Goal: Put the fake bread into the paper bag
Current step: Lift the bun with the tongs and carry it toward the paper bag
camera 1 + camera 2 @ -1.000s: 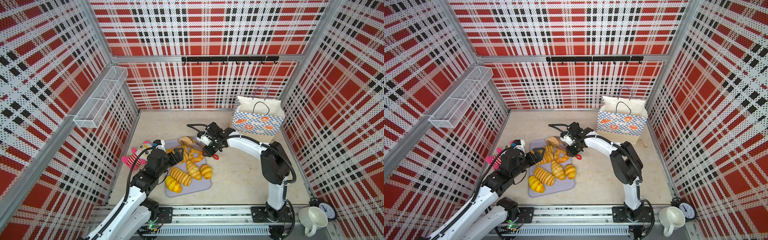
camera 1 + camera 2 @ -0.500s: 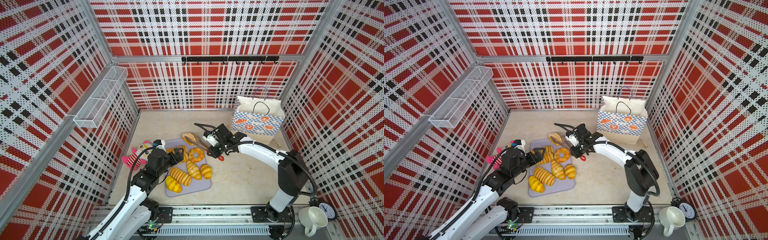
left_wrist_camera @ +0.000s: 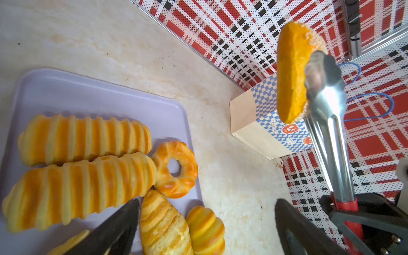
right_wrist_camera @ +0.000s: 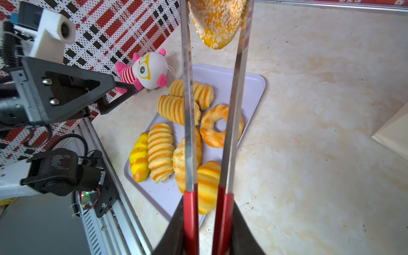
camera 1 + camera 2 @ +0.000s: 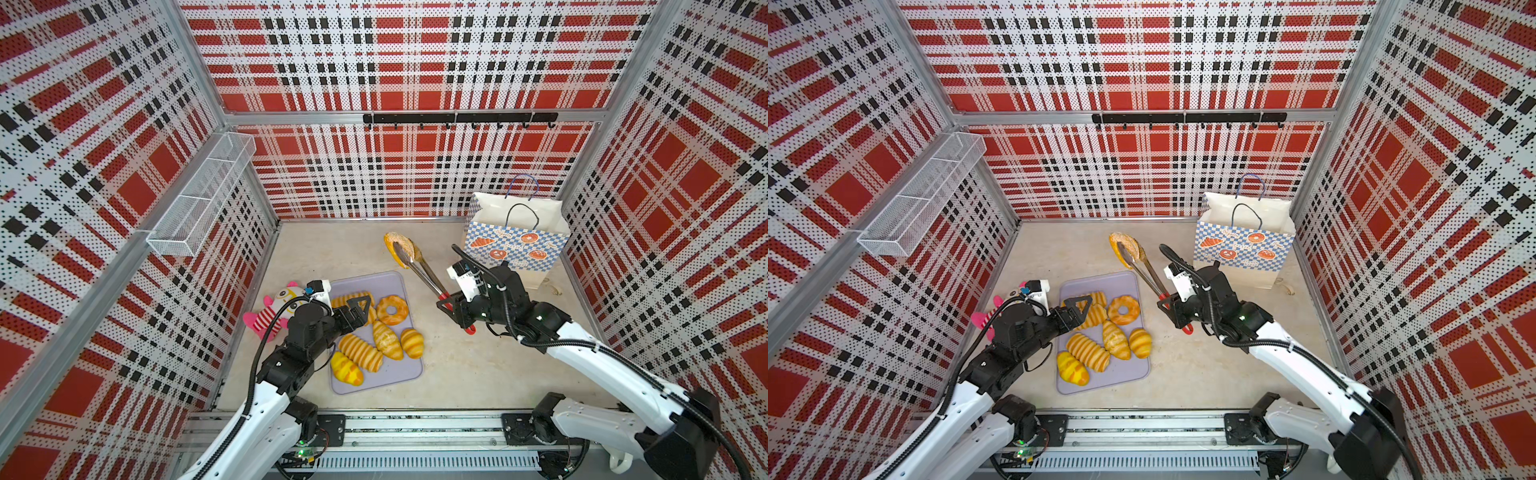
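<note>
My right gripper (image 5: 451, 305) (image 5: 1173, 305) (image 4: 207, 205) is shut on the red handles of metal tongs (image 5: 424, 274) (image 5: 1148, 272) (image 4: 187, 110). The tong tips pinch a round seeded bun (image 5: 399, 247) (image 5: 1125, 245) (image 3: 291, 72) (image 4: 217, 22), held in the air left of the paper bag (image 5: 515, 245) (image 5: 1241, 245) (image 3: 265, 123). The bag stands upright with its mouth open at the back right. Several fake breads, among them a ring donut (image 5: 392, 309) and ridged loaves (image 5: 360, 352), lie on the lilac tray (image 5: 399, 374) (image 3: 88, 92). My left gripper (image 5: 359, 307) (image 5: 1077, 307) (image 3: 207, 205) is open above the tray, holding nothing.
A pink-and-white striped plush doll (image 5: 274, 307) (image 4: 150, 70) lies just left of the tray, beside the left arm. A white wire basket (image 5: 199, 203) hangs on the left wall and a black hook rail (image 5: 457, 118) on the back wall. Plaid walls close three sides.
My right gripper has tightened on the tongs, lifted the seeded bun off the tray's far end and carried it back and right, toward the bag. The left arm has not moved.
</note>
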Controlling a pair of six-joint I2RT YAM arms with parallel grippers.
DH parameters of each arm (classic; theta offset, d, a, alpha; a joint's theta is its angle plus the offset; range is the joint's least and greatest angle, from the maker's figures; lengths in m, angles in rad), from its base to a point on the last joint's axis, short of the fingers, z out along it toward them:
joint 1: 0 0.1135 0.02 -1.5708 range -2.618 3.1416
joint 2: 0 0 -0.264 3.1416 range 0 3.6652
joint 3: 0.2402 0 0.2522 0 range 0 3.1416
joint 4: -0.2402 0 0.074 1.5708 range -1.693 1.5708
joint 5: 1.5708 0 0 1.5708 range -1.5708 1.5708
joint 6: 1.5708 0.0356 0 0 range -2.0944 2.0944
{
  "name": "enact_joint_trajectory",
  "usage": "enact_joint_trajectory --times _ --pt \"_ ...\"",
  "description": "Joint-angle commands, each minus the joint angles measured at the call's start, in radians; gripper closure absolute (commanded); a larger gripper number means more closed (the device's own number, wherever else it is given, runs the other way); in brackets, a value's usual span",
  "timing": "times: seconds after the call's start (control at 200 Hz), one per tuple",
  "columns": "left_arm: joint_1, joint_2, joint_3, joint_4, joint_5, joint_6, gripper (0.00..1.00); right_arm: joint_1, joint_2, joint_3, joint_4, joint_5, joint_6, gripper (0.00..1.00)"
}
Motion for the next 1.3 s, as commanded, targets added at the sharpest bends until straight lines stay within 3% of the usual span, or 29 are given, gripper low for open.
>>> enact_joint_trajectory --times 0.0,0.331,0.561,0.827,1.052,1.152,1.298 --pt "0.006 -0.024 -0.012 0.057 0.063 0.019 0.02 -0.001 -0.109 -0.035 0.054 -0.008 0.045 0.75" --pt "-0.02 -0.085 -0.041 0.172 0.202 0.019 0.02 0.001 -0.364 -0.062 -0.037 0.051 0.065 0.74" --pt "-0.124 -0.085 -0.057 0.282 0.168 -0.023 0.02 0.0 -0.463 0.017 -0.136 0.213 0.056 0.75" --pt "-0.272 0.027 0.028 0.408 0.067 0.052 0.02 -0.001 -0.405 0.135 -0.219 0.522 0.035 0.74" --pt "-0.28 0.135 0.077 0.51 0.063 0.113 0.02 -0.004 -0.273 0.212 -0.236 0.725 -0.007 0.74" --pt "-0.273 0.197 0.095 0.533 0.077 0.142 0.02 -0.026 -0.196 0.243 -0.245 0.757 -0.027 0.74" --pt "-0.197 0.244 0.052 0.632 0.16 0.101 0.02 -0.099 -0.096 0.276 -0.237 0.706 -0.043 0.74"
